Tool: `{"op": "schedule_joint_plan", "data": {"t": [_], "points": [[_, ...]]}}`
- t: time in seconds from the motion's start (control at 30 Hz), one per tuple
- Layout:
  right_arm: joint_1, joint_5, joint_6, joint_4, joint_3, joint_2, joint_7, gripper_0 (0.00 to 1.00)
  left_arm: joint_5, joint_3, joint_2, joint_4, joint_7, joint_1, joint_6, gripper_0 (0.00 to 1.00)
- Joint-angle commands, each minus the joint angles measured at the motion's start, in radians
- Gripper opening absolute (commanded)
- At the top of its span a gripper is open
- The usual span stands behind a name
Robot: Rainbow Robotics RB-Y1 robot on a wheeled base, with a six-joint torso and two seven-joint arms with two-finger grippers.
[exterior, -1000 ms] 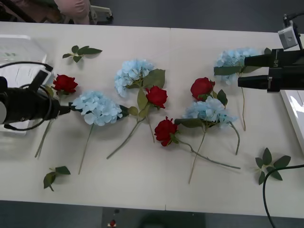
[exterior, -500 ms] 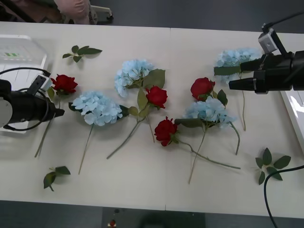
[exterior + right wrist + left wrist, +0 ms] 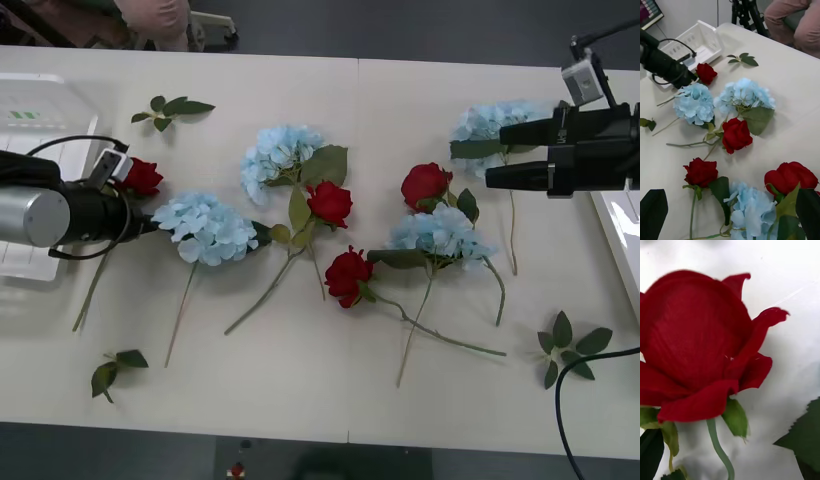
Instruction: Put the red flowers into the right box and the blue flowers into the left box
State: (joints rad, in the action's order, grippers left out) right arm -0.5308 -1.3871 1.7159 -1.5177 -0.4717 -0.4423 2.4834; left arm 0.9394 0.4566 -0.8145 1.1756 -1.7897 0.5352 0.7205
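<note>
Looking down from the front view, the left end effector [image 3: 128, 205] sits at the counter's [image 3: 330, 390] left side with its tip against the leftmost red rose [image 3: 143, 176], just beside the leftmost blue hydrangea [image 3: 205, 228]; that rose's stem runs away from the bloom toward the counter's near edge, slanting left, so its long axis lies roughly across the arm's reach. These fingers are parted. The left box [image 3: 35, 130], ribbed and white, lies just behind the left arm at the counter's left edge, while a strip of the right box [image 3: 620, 240] shows at the far right. The right end effector [image 3: 495, 155] hangs with its two black fingers spread and nothing between them, beside the far-right hydrangea [image 3: 490, 122] and near another rose [image 3: 425, 185]. From the right wrist view, the left arm reaches in past the left box [image 3: 696, 39] to the same rose [image 3: 706, 72], clearly the nearer arm to it. From the left wrist view, the rose's bloom [image 3: 700, 348] looms very close, its green stem [image 3: 719, 450] trailing toward the camera.
</note>
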Motion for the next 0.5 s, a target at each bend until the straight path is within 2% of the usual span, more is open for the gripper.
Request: {"op": "schedule_joint_plan", "data": {"t": [0.03,0.1,0.2,0.23,0.27,0.3,0.37,0.5], "points": [[-0.009,-0.033,0.031,-0.038,-0.028,-0.007,0.043,1.00,-0.008,-0.018,-0.008,-0.020,-0.045,0.026,-0.020,0.89],[-0.009,-0.044,0.050,-0.036,-0.041,-0.007,0.052,1.00,-0.008,-0.018,-0.009,-0.020,-0.046,0.026,-0.021,0.75],[-0.009,-0.058,0.071,-0.036,-0.054,-0.007,0.062,1.00,-0.008,-0.018,-0.009,-0.020,-0.046,0.025,-0.020,0.61],[-0.009,-0.061,0.077,-0.036,-0.057,-0.007,0.063,1.00,-0.008,-0.018,-0.009,-0.020,-0.046,0.026,-0.020,0.50],[-0.009,-0.066,0.085,-0.038,-0.064,-0.007,0.066,1.00,-0.008,-0.015,-0.009,-0.020,-0.046,0.026,-0.021,0.32],[-0.009,-0.070,0.088,-0.036,-0.067,-0.007,0.069,1.00,-0.008,-0.010,-0.009,-0.020,-0.046,0.026,-0.023,0.23],[-0.009,-0.075,0.093,-0.036,-0.068,-0.007,0.072,1.00,-0.008,0.011,-0.009,-0.022,-0.045,0.026,-0.046,0.13],[-0.009,-0.081,0.094,-0.036,-0.068,-0.007,0.074,1.00,-0.002,0.051,-0.009,-0.048,-0.042,0.026,-0.113,0.02]]}}
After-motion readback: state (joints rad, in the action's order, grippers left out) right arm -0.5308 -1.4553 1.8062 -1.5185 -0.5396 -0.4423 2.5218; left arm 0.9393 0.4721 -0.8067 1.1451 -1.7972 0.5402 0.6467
